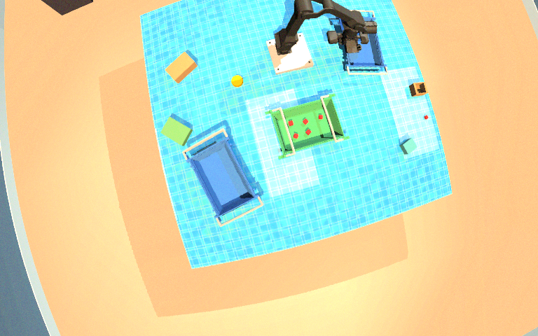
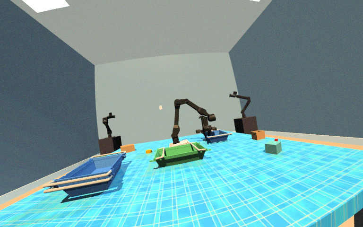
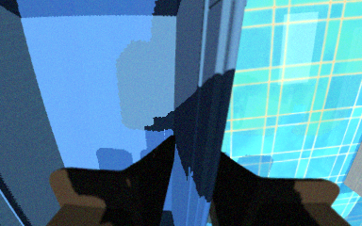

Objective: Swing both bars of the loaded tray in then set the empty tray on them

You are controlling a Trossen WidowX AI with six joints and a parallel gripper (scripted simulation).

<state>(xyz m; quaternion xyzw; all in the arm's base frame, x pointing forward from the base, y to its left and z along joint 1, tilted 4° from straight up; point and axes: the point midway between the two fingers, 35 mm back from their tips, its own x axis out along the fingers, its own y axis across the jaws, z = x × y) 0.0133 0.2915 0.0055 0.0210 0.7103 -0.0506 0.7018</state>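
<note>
The green tray (image 1: 337, 115) (image 2: 182, 160) stands mid-table with several red blocks (image 1: 305, 121) inside. Its left bar (image 1: 287, 130) and right bar (image 1: 329, 118) both lie across its top. An empty blue tray (image 1: 366, 59) (image 2: 219, 138) (image 3: 71, 71) stands beyond it near the arm, bars out over its ends. My gripper (image 2: 207, 134) (image 3: 186, 140) is shut on that tray's long side wall, one finger inside and one outside; the arm hides the fingertips in the top view. The tray appears level on the table.
A second empty blue tray (image 1: 225, 174) (image 2: 101, 168) stands at the left with its bars out. An orange block (image 1: 180, 67), a yellow round piece (image 1: 237, 80) and a light green block (image 1: 176, 130) lie on the left side. A teal block (image 1: 408, 145) and a hollow orange box (image 1: 418, 89) stand at the right.
</note>
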